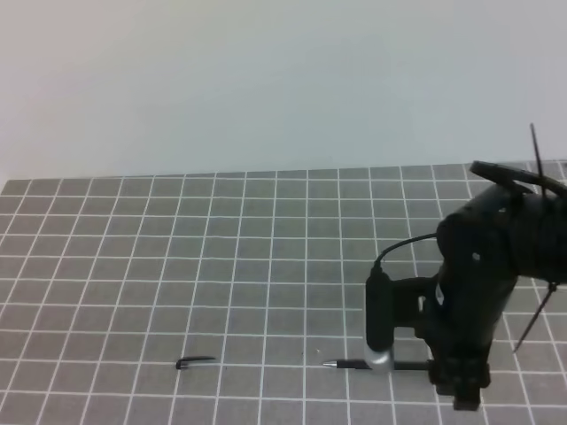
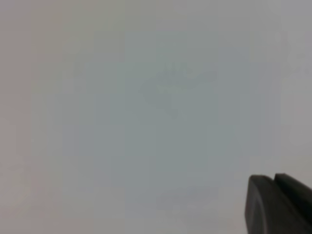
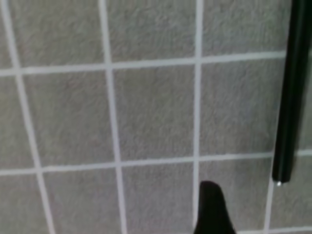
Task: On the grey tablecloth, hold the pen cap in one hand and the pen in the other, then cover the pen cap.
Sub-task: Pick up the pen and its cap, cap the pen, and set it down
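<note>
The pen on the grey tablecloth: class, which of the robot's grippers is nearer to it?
The right gripper. It is low over the pen, at the end away from the silvery tip. The left gripper faces only a blank pale surface, not near the pen.

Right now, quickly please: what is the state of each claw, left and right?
Left claw: shut, holding nothing that shows.
Right claw: low by the pen, which lies on the cloth; open or shut cannot be told.

Setting reads as a bare robot test station: grey tablecloth (image 1: 177, 266) with white grid lines in the lower frame, plain pale wall (image 1: 266, 80) across the upper frame.
</note>
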